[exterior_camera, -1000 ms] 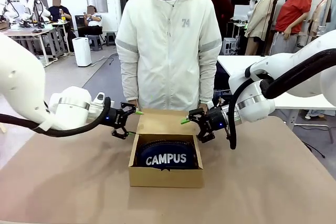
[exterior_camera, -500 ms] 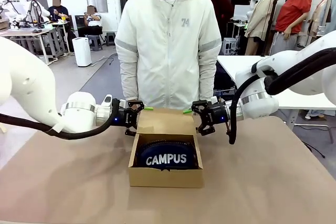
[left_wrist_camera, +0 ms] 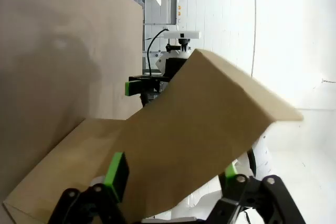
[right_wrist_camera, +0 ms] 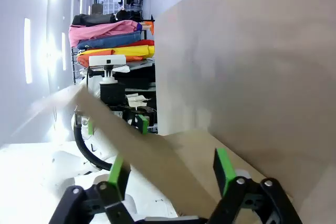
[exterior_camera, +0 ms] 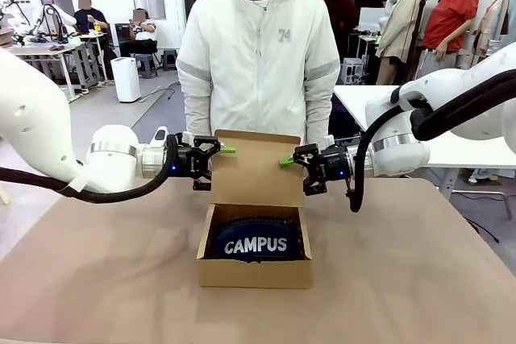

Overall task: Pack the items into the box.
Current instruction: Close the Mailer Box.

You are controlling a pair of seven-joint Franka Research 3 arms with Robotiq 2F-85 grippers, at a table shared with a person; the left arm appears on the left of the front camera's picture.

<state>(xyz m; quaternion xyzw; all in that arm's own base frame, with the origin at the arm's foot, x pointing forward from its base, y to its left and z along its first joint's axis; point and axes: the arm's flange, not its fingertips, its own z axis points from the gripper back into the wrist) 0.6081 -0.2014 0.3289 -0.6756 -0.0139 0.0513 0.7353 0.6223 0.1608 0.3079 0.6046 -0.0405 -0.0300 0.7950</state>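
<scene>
Box (exterior_camera: pixel 254 267) sits mid-table (exterior_camera: pixel 419 279), pouch (exterior_camera: pixel 255 241) flat inside, "CAMPUS" up, slim gaps to the side walls. Flap lid (exterior_camera: pixel 256 168) stands raised off the far edge. Left gripper (exterior_camera: pixel 216 153) straddles the lid's left edge, right gripper (exterior_camera: pixel 292 163) its right edge; both jaws fairly wide, pads either side of the cardboard, contact unclear. Bare tabletop all round; person (exterior_camera: pixel 258 62) close behind.

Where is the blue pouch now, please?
In the front view, the pouch lies inside the open box at the table's middle, below the raised lid.
</scene>
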